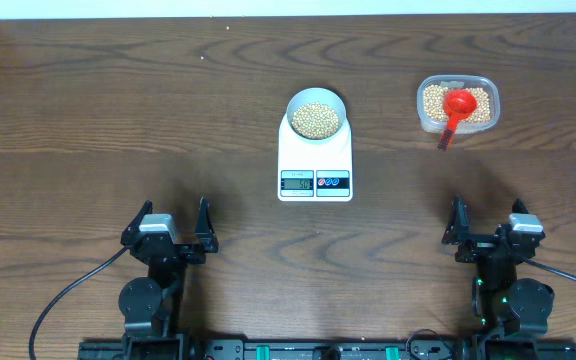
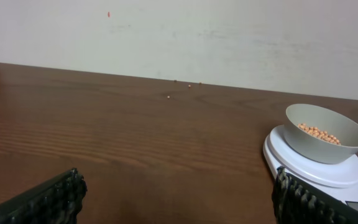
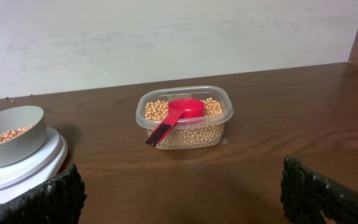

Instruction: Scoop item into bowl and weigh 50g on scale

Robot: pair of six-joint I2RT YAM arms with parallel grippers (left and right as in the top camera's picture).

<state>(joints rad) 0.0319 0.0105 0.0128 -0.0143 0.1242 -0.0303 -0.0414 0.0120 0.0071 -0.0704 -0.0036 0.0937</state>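
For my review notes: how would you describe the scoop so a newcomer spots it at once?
On the wooden table, look to the right of the white scale, where a clear tub of beans stands. The scoop lies in that tub, its handle sticking out over the near rim. It is the only bright red thing in view.

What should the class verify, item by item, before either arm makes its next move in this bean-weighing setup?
1. Bowl seated on the scale: ok.
2. Beans already in the bowl: ok.
3. Display shows the target weight: cannot tell, digits too small.
4. Scoop within reach: ok, it lies in the tub with its handle over the near rim.
5. Left gripper and right gripper: ok, fingers wide apart, holding nothing.
6. No spills: not ok, stray beans lie near the table's far edge.
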